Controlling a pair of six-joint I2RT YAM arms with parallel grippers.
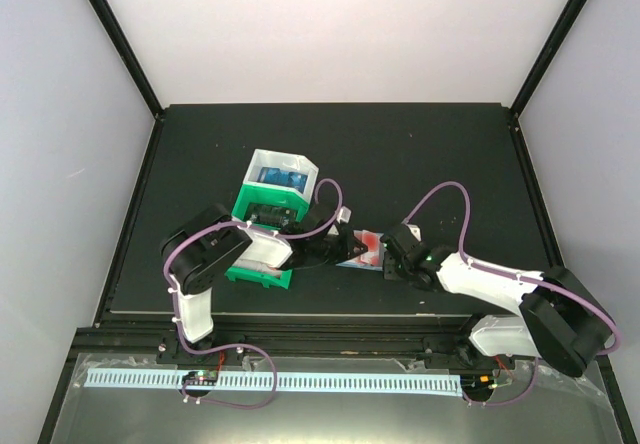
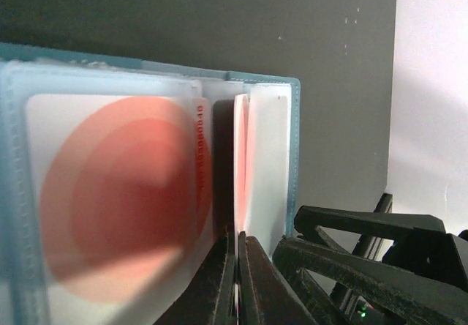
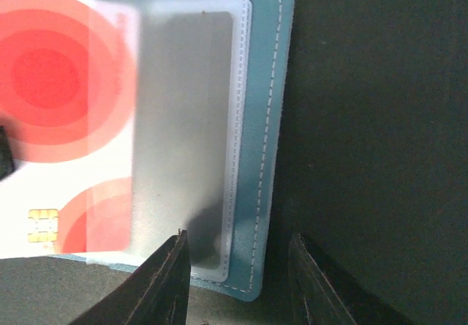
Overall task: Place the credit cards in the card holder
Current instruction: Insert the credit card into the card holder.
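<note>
Left pincer (image 2: 235, 255) on wallet (image 2: 294, 157), near bin (image 1: 270, 200)

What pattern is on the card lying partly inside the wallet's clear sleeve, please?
The card is white with red concentric circles; the right wrist view shows it best.

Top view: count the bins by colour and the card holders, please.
White bin: 1
Green bin: 1, partly under the left arm
Card holder: 1
Total: 3

Top overhead, distant; both wrists close-up, sharing card holder (image 3: 259, 135)
</note>
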